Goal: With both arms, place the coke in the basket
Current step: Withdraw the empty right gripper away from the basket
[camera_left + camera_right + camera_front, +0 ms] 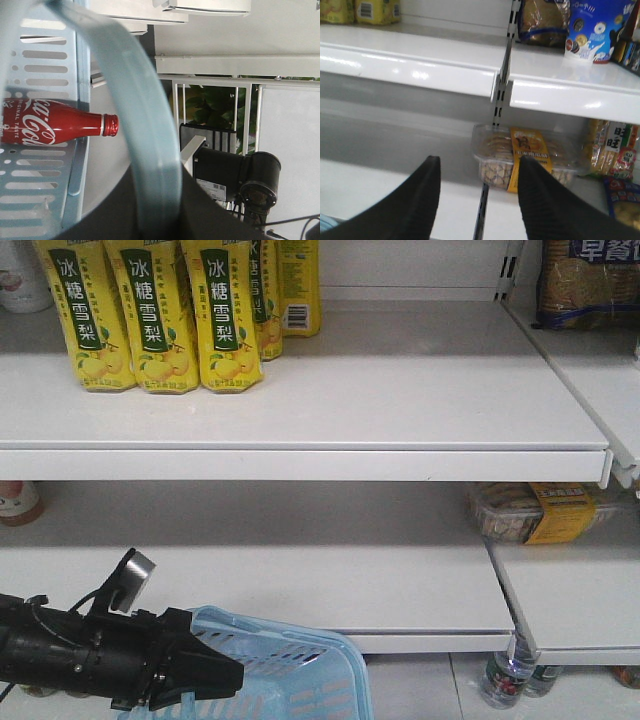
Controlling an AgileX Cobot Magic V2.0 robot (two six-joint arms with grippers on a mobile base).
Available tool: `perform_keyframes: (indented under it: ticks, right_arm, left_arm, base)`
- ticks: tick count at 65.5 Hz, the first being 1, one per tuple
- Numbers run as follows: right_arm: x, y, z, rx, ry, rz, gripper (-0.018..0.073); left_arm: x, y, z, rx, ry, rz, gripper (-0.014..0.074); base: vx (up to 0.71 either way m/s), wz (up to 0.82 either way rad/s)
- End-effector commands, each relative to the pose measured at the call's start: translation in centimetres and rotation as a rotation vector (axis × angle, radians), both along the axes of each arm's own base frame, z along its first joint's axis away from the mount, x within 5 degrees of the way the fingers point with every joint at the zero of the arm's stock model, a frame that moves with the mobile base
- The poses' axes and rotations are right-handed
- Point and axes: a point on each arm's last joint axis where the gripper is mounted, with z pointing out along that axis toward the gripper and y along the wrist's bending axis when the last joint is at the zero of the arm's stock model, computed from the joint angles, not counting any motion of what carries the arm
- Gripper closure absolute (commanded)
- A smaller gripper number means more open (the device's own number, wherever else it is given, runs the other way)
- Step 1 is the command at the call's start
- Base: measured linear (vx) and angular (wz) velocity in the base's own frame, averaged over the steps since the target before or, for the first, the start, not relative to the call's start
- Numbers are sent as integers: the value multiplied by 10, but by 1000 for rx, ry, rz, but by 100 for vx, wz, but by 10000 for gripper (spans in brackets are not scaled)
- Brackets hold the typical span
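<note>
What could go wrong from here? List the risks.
1. The left end effector grips the basket by one handle only; it could tilt or slip.
2. The coke stands upright inside and may tip.
3. The open right end effector faces the shelf edge and a snack box; moving forward could bump them.

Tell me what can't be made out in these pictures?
- Coke: only in the left wrist view, standing in the basket; its base is cut off by the left edge.
- Left gripper: in the front view it covers the spot where it meets the basket's rim, so its grip is unclear.
- Right gripper: open and empty; its arm is out of frame.
- Bottles: under the shelf, front view, too small to read.
</note>
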Motion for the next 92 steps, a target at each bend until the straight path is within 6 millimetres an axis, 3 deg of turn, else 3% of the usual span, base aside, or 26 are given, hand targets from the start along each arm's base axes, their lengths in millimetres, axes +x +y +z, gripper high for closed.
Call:
perform_keyframes:
  ticks: [1, 13, 29, 34, 46, 92]
  right_arm:
    - [3, 2, 5, 5, -86, 9, 214]
    - [6, 5, 1, 87, -133, 37, 214]
    - [12, 7, -22, 110, -82, 39, 230]
    - [12, 7, -22, 125, -91, 44, 281]
    - [12, 8, -20, 151, -113, 52, 578]
    - [12, 8, -20, 149, -112, 52, 569]
  left_arm:
    - [4, -6, 25, -156, -35, 12, 603]
    - [4, -6, 25, -156, -35, 12, 603]
    - [4, -6, 25, -156, -35, 12, 603]
    - [4, -6, 25, -156, -35, 12, 603]
    - [4, -6, 25, -156, -35, 12, 603]
    - [4, -6, 25, -156, -35, 12, 603]
  base:
    - [0, 0]
    - [0, 0]
    - [0, 0]
    - [0, 0]
    - [0, 0]
    - [0, 0]
